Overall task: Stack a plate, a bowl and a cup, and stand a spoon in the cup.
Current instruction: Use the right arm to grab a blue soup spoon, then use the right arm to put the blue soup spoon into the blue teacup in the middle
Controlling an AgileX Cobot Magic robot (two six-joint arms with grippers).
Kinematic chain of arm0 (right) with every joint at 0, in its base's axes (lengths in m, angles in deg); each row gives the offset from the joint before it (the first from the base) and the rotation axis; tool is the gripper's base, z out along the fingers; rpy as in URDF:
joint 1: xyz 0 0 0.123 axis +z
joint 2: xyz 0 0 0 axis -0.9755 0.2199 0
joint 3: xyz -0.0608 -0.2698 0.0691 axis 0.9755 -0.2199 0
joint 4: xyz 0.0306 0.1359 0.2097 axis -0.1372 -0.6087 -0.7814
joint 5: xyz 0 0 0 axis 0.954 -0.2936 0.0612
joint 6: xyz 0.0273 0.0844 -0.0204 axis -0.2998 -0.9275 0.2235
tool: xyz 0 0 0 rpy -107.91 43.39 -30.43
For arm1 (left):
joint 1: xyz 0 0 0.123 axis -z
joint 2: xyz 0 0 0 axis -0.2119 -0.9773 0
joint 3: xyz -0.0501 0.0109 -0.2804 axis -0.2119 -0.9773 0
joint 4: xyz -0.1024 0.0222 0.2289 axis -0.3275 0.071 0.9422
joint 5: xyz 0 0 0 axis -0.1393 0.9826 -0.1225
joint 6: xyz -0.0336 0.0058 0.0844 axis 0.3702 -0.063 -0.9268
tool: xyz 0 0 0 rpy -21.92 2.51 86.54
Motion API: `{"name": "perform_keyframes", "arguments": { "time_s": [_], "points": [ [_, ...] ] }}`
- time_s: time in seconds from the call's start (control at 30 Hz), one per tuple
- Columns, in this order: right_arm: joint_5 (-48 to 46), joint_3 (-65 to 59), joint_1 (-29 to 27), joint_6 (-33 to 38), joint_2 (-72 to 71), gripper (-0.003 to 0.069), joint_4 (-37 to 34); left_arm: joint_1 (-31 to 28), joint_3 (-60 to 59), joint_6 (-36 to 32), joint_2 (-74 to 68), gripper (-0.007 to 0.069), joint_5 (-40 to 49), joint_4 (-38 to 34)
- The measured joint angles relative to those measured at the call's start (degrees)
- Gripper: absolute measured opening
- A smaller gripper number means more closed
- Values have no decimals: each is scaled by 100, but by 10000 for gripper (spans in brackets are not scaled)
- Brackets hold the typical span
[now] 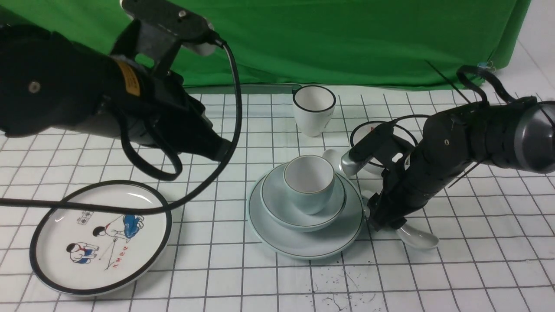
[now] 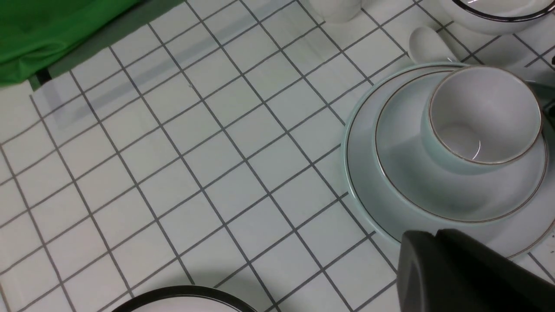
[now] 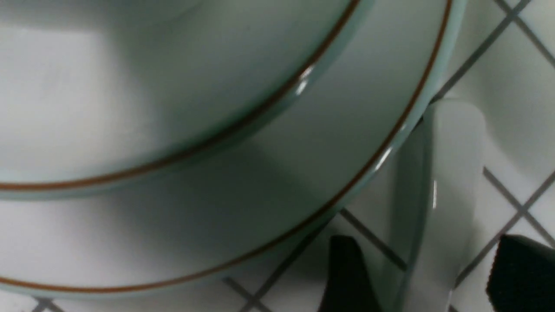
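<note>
The pale blue cup [image 1: 310,182] stands in the grey-blue bowl [image 1: 277,206], which sits on the pale plate [image 1: 303,245] at the table's middle. The stack also shows in the left wrist view: cup [image 2: 483,115], bowl [image 2: 403,173], plate [image 2: 360,173]. The white spoon [image 1: 418,238] lies on the table just right of the plate. My right gripper [image 1: 381,219] is low over its handle. In the right wrist view the handle [image 3: 446,195] lies between the open fingers [image 3: 347,277], beside the plate's rim [image 3: 390,143]. My left gripper [image 2: 433,236] is shut and empty, raised left of the stack.
A black-rimmed plate with cartoon children [image 1: 99,236] lies at the front left. A white cup with a black rim [image 1: 313,108] stands at the back. A black-rimmed bowl [image 1: 373,132] sits behind my right arm. Another white spoon end [image 1: 331,157] lies behind the stack.
</note>
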Motion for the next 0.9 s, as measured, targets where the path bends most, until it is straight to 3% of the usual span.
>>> {"name": "perform_keyframes", "arguments": {
  "time_s": [0.13,0.2,0.43,0.67,0.9],
  "points": [
    [21,5,0,0,13,189,0,0,0,0,0,-31,-1,0],
    [-10,12,0,0,12,167,0,0,0,0,0,-31,-1,0],
    [-632,12,0,-51,-533,169,-6,0,0,0,0,-31,50,0],
    [-418,12,0,-98,-1767,169,-403,0,0,36,0,-31,56,0],
    [1122,12,37,535,-2233,169,-2408,0,-95,235,167,-31,-142,0]
  ]
}}
